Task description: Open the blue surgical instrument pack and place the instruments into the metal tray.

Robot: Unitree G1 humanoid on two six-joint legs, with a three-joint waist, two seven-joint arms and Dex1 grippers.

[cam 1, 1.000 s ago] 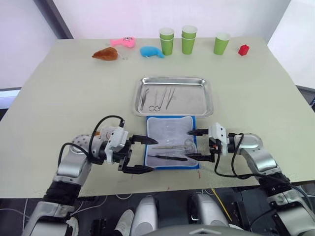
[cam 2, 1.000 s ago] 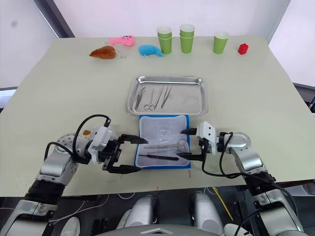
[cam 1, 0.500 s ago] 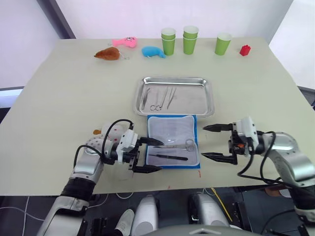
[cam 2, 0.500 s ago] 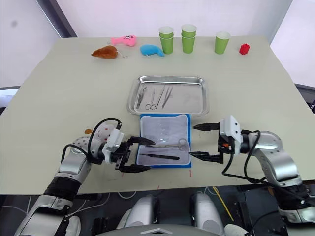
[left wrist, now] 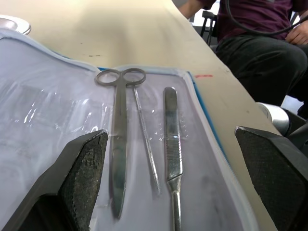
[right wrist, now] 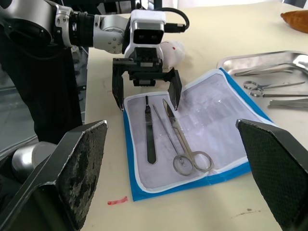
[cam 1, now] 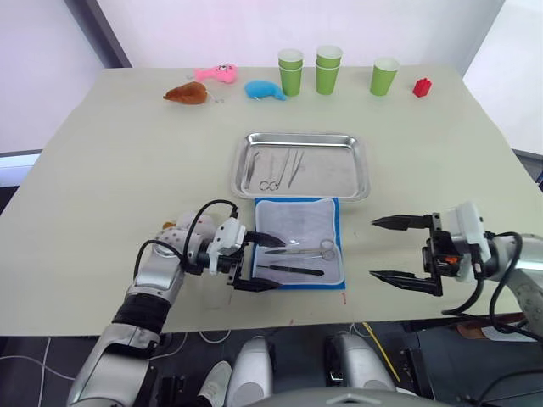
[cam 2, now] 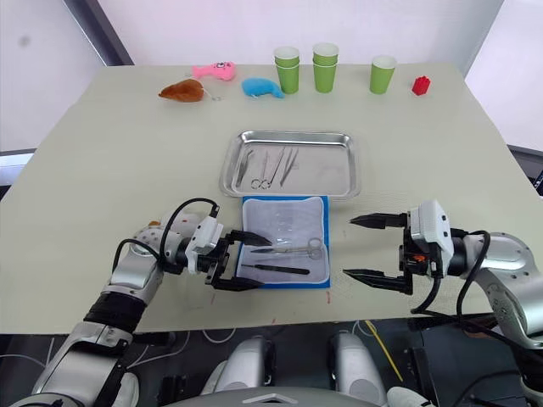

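- Pack (cam 1: 299,242) lies open on the desk (cam 1: 110,170), just in front of the tray (cam 1: 300,165).
- Left claw (cam 1: 257,261) spread wide at the pack's left edge, by scissors (cam 1: 299,250) and a silver tool (cam 1: 290,270).
- Right claw (cam 1: 394,249) gapes open, hovering apart to the right.
- Four instruments (cam 1: 273,170) in the tray.

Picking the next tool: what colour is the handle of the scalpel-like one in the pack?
Silver metal handle; clearest in the left wrist view.

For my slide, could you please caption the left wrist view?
Open left gripper poised over scissors on the opened pack.
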